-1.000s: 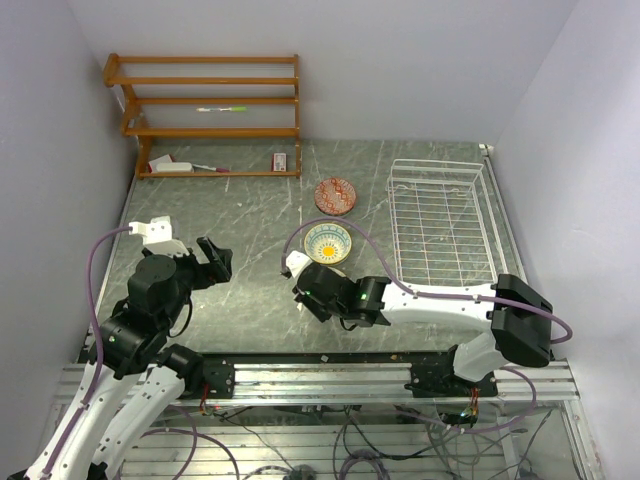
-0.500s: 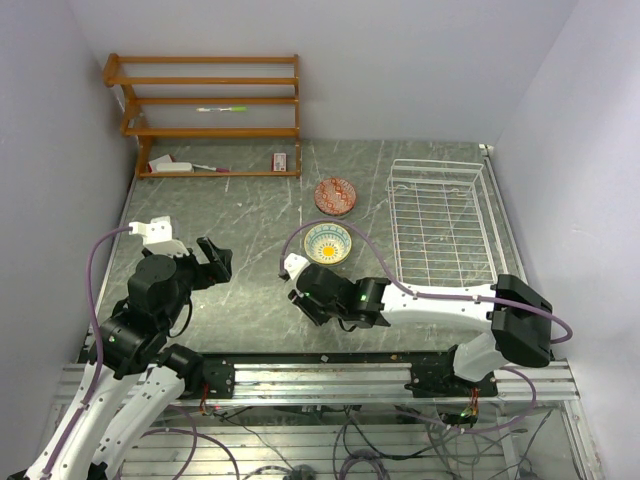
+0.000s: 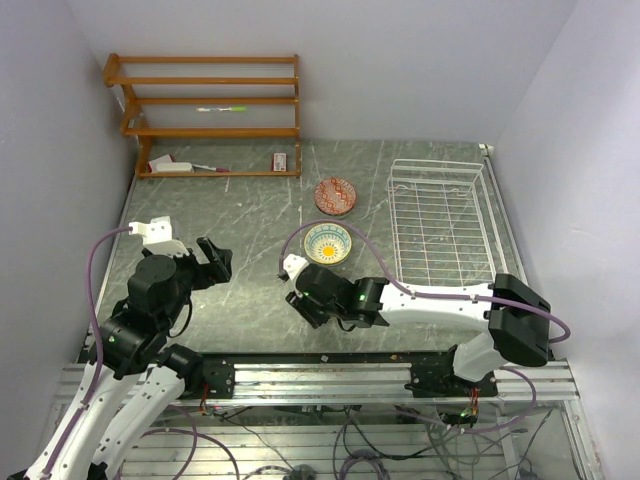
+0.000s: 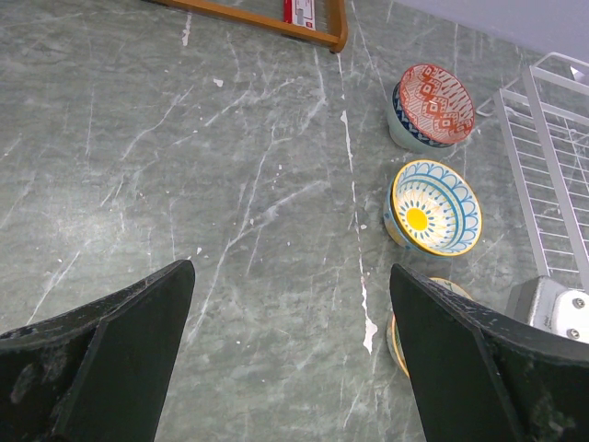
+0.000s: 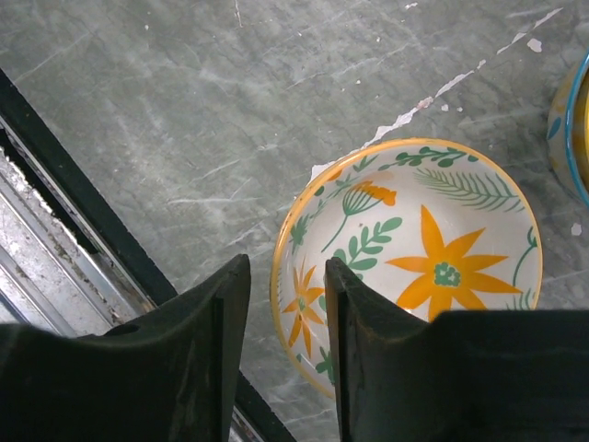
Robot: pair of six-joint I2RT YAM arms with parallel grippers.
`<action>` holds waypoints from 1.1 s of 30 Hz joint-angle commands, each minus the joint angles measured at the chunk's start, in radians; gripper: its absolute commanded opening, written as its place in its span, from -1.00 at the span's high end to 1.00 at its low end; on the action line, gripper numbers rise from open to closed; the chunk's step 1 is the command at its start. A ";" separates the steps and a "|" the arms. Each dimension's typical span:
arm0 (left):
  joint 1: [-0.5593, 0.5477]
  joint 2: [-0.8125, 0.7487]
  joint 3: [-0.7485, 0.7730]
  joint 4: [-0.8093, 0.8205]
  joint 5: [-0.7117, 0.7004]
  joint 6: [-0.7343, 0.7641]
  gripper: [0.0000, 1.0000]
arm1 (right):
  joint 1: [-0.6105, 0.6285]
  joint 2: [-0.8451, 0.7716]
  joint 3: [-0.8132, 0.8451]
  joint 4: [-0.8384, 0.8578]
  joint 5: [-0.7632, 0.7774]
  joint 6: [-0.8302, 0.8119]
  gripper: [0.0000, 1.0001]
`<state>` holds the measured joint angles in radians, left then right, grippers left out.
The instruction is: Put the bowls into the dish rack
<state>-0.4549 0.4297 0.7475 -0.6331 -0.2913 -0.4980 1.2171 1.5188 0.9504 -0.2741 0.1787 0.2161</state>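
Along the right edge of the tabletop, the dish rack (image 3: 438,162) is sitting empty, so nothing is loaded yet. Your left gripper (image 4: 290,272) is hanging wide apart near the left edge. Your right gripper (image 5: 285,276) is straddling the orange floral bowl (image 5: 414,267) at its rim by the near edge, fingers narrowly parted. The teal-yellow bowl (image 3: 328,243) and red-brown bowl (image 3: 336,196) are waiting nearer the far edge.

My left arm (image 3: 150,292) and right arm (image 3: 440,302) show white links, black joint housings with small green lights, mauve cables (image 3: 93,282) alongside, and matte black fingers (image 4: 103,368).
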 commanded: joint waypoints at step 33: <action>0.005 -0.015 0.033 0.003 0.001 0.002 -0.97 | 0.000 0.020 -0.008 0.041 0.012 0.033 0.86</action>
<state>-0.4549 0.4248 0.7475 -0.6334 -0.2913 -0.4980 1.2171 1.5551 0.9497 -0.2516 0.1745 0.2390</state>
